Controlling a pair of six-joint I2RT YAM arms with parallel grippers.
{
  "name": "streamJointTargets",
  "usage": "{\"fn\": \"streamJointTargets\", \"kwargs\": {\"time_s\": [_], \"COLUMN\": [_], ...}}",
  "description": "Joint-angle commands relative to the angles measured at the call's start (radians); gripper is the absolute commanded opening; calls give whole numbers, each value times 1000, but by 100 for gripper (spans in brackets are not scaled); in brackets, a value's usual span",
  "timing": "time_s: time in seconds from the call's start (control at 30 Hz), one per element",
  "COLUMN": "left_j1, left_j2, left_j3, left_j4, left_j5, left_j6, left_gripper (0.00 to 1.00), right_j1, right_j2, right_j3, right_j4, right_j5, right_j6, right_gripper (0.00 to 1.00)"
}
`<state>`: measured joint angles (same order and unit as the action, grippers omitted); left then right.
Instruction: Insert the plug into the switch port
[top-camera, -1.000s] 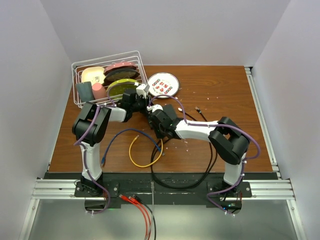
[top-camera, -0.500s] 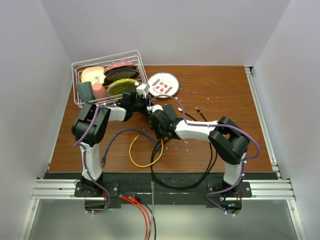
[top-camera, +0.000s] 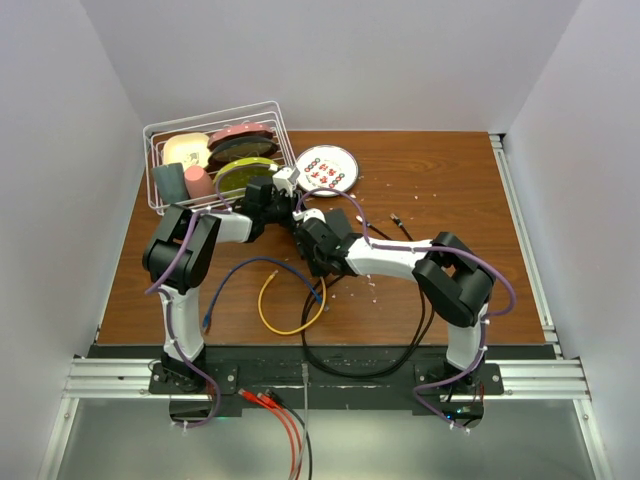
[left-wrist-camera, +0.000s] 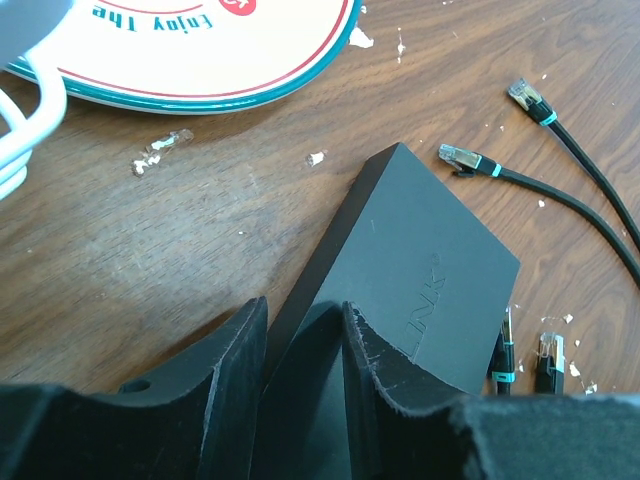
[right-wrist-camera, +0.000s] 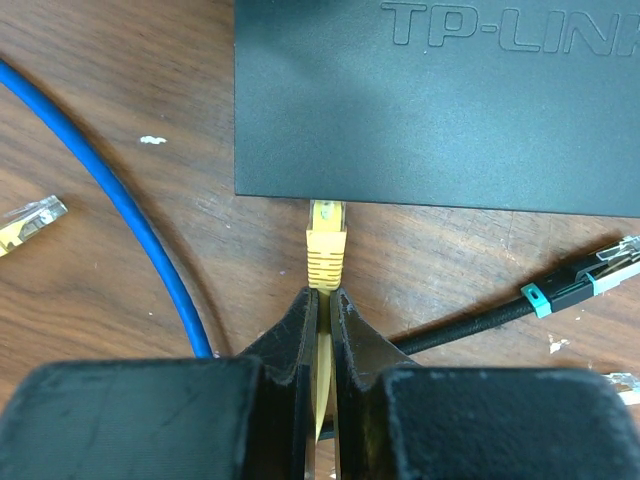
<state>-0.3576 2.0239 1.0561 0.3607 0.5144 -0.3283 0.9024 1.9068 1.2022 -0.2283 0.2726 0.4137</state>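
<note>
The switch is a flat matte black box (right-wrist-camera: 440, 110) lying on the wooden table. My left gripper (left-wrist-camera: 305, 315) is shut on one corner of the box (left-wrist-camera: 420, 260), one finger on each side of its edge. The yellow plug (right-wrist-camera: 326, 245) points straight at the box's near narrow edge, and its tip touches that edge. My right gripper (right-wrist-camera: 324, 295) is shut on the yellow cable just behind the plug. The switch port itself is hidden under the box's top edge. In the top view both grippers meet at mid-table, and the yellow cable (top-camera: 270, 318) loops toward the front.
A blue cable (right-wrist-camera: 120, 200) curves left of the plug, with a clear loose plug (right-wrist-camera: 30, 220) beyond it. Black cables with teal-banded plugs (left-wrist-camera: 470, 160) lie beside the box. A white plate (top-camera: 327, 168) and a white wire basket (top-camera: 160, 135) of dishes stand behind.
</note>
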Motion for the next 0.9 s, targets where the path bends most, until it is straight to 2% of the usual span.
{"fn": "streamJointTargets", "kwargs": {"time_s": [0.0, 0.47, 0.87], "left_j1": [-60, -63, -61], "left_j2": [70, 65, 42], "left_j3": [-96, -96, -96], "left_j4": [-445, -456, -470], "left_j5": [35, 29, -24], "left_j6": [57, 66, 69], "left_gripper": [0, 0, 0], "right_j1": [-60, -80, -80], "right_j2": [-2, -5, -37], "right_j3": [123, 125, 7], "right_j4": [399, 422, 423], "right_j5": [175, 178, 100], "right_j6": [31, 56, 100], "right_gripper": [0, 0, 0]}}
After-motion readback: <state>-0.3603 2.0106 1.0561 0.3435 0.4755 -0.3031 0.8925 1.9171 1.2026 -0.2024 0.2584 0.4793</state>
